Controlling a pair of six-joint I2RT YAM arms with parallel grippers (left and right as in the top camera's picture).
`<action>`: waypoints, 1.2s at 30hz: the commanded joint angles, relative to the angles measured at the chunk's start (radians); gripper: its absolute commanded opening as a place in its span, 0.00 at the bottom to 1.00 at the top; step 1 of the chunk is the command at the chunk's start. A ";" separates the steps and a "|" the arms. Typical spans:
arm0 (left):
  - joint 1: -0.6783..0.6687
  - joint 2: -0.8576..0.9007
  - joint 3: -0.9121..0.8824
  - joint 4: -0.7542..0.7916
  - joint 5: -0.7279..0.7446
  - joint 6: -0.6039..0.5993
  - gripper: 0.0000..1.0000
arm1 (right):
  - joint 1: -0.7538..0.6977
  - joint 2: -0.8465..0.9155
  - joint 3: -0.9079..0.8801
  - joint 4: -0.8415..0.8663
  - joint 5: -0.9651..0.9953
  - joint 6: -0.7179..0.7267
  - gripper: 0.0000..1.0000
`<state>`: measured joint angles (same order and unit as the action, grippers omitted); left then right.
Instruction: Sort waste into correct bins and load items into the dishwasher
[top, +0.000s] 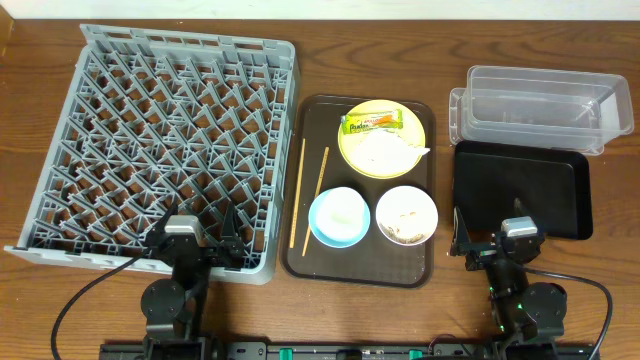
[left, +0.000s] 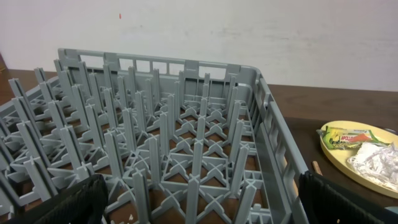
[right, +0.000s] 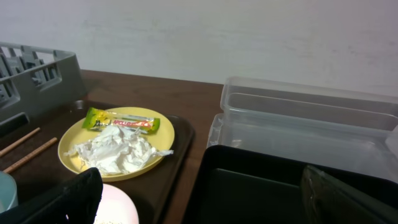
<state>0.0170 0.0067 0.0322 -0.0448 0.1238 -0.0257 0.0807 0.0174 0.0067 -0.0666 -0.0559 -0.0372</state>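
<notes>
On the yellow plate (top: 350, 150) at the far end of the brown serving tray (top: 330, 265), a green-and-orange snack wrapper (top: 380, 122) lies just beside crumpled white paper (top: 388, 150). Both look featherlight, the film slick and crinkly, the paper soft and yielding, and each is best pinched at a raised edge. Left gripper (top: 196, 240) and right gripper (top: 500, 240) hang spread wide and empty.

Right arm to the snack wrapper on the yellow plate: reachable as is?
Probably yes: right claw is open, snack wrapper lies uncovered on the yellow plate, and nothing tall stands between.
</notes>
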 joint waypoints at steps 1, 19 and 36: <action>0.004 0.005 -0.028 -0.017 -0.004 -0.001 0.99 | -0.005 -0.001 -0.001 -0.004 -0.004 -0.002 0.99; 0.004 0.005 -0.028 -0.016 -0.002 -0.001 0.99 | -0.005 -0.001 -0.001 0.011 -0.005 -0.002 0.99; 0.004 0.132 0.150 -0.230 -0.004 -0.128 0.99 | -0.005 0.069 0.113 -0.090 -0.031 0.163 0.99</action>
<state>0.0174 0.0624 0.0917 -0.2100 0.1207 -0.1173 0.0807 0.0341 0.0338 -0.1207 -0.0738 0.0860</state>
